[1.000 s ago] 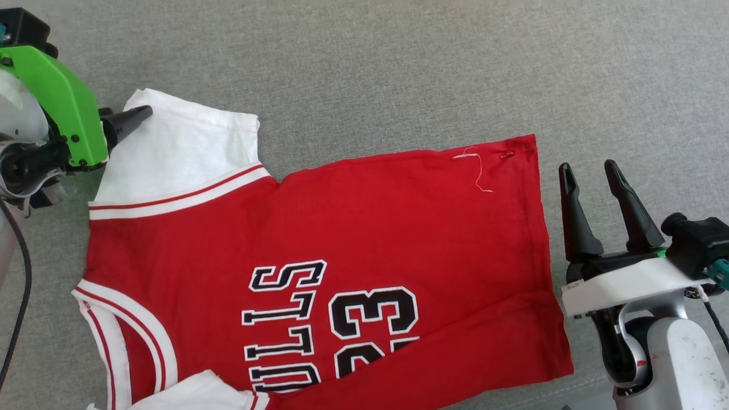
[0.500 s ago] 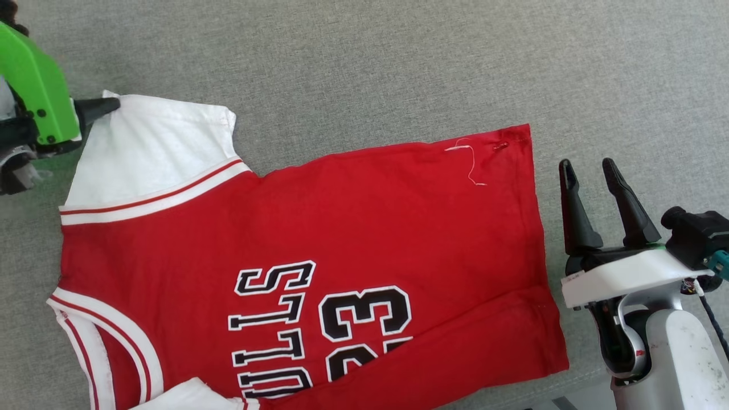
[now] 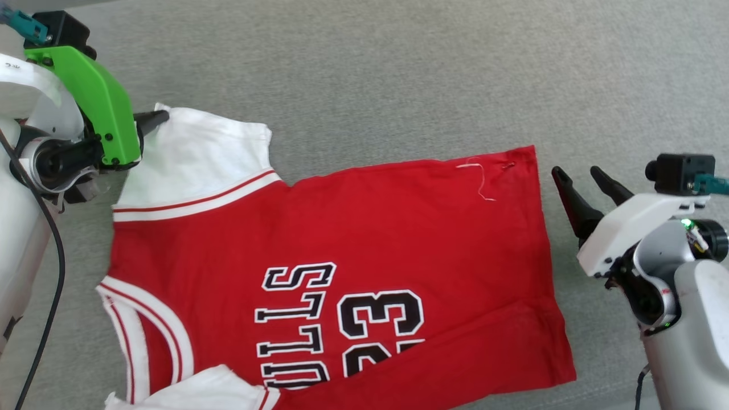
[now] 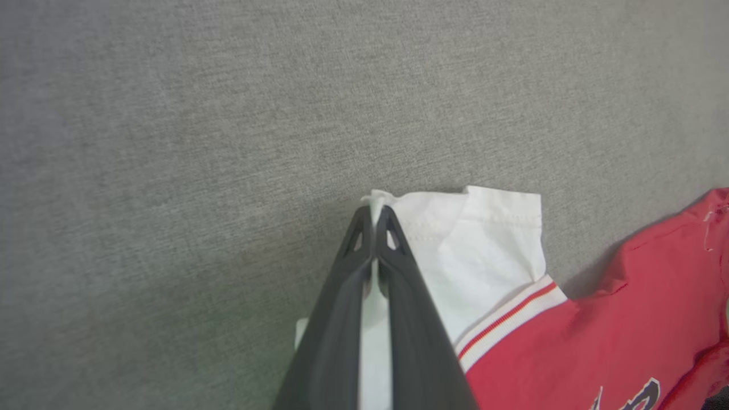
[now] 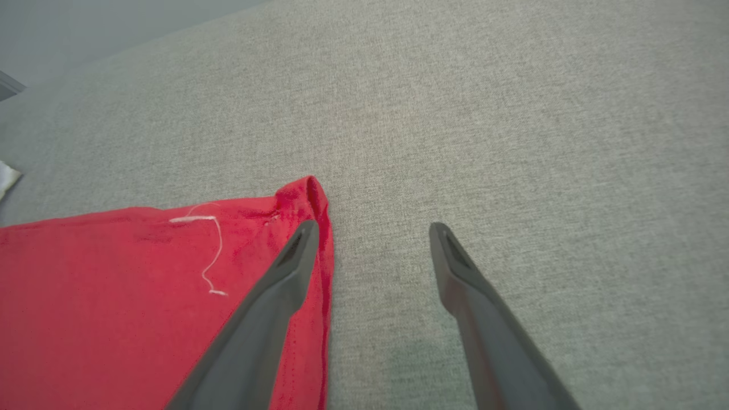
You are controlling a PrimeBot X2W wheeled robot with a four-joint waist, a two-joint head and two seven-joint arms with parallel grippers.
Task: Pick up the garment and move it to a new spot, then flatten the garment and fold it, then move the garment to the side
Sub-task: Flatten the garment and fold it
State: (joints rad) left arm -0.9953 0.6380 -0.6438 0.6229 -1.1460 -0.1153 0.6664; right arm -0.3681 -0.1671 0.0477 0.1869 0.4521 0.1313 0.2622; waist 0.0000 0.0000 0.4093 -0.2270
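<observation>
Left gripper, head view: at the upper left, fingers pressed together on the outer corner of the white sleeve.
Right gripper, head view: at the right, fingers parted and holding nothing, just beside the hem.
Garment, head view: spread chest-up on grey fabric, collar to the left, hem to the right, lettering running under a folded-over flap; a white thread lies near the top hem corner.
Left gripper, left wrist view: clamped tight, a pinch of white sleeve poking past the tips.
Garment, left wrist view: red body at the lower right, sleeve trim striped red and white.
Right gripper, right wrist view: spread wide, empty; one finger in front of the hem edge, the other over bare grey fabric.
Garment, right wrist view: hem corner slightly curled up, thread beside it.
</observation>
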